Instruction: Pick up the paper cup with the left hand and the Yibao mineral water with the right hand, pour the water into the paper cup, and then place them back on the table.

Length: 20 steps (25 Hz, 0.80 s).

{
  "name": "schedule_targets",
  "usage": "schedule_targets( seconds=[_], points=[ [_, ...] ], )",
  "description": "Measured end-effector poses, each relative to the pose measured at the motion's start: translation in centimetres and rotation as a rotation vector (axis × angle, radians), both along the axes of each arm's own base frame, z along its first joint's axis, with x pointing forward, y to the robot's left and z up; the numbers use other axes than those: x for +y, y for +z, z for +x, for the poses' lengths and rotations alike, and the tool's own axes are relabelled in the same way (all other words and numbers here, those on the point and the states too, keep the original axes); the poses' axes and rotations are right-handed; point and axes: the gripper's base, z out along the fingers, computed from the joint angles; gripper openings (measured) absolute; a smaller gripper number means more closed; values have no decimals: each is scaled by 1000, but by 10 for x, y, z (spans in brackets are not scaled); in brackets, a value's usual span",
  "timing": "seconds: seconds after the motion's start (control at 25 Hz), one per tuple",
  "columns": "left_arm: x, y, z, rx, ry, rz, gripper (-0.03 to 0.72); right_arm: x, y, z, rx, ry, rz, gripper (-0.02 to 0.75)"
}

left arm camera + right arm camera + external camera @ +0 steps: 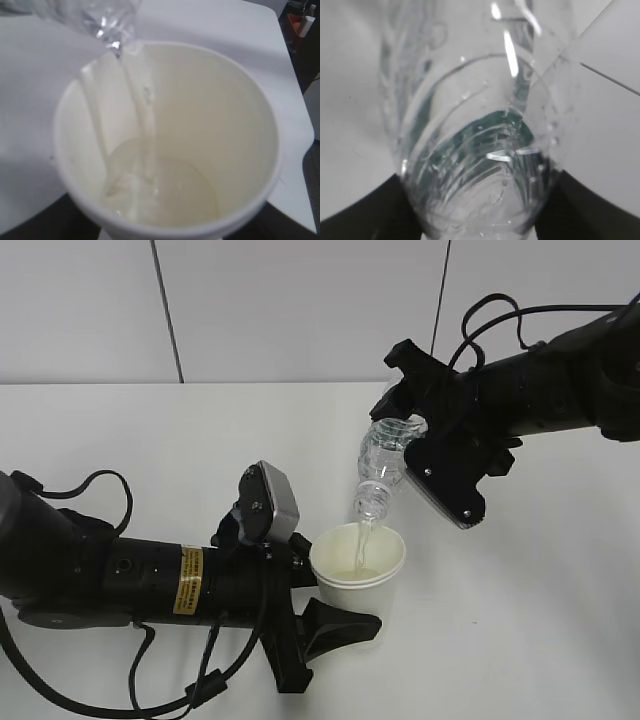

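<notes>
The white paper cup [358,562] is held by my left gripper [335,608], which is shut on its lower wall just above the white table [150,440]. My right gripper [420,445] is shut on the clear Yibao water bottle [385,455], tilted mouth-down over the cup. A thin stream of water runs from the bottle mouth [371,502] into the cup. In the left wrist view the cup's cream inside [200,130] fills the frame, water pooling at the bottom, the bottle neck [107,17] above. In the right wrist view the bottle body [475,150] fills the frame between dark fingers [355,215].
The left arm with its yellow sticker [190,580] lies low along the table's front left, cables looping beneath it. The right arm [560,370] reaches in from the upper right. A grey wall with panel seams stands behind the table.
</notes>
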Motion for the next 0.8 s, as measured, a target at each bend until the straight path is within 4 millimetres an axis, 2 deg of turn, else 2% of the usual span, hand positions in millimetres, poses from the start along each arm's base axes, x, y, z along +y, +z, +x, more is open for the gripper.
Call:
schedule_targets(
  seconds=[0.8],
  points=[
    [0, 0, 0, 0, 0, 0, 445, 0, 0, 0, -10, 15, -19, 414]
  ],
)
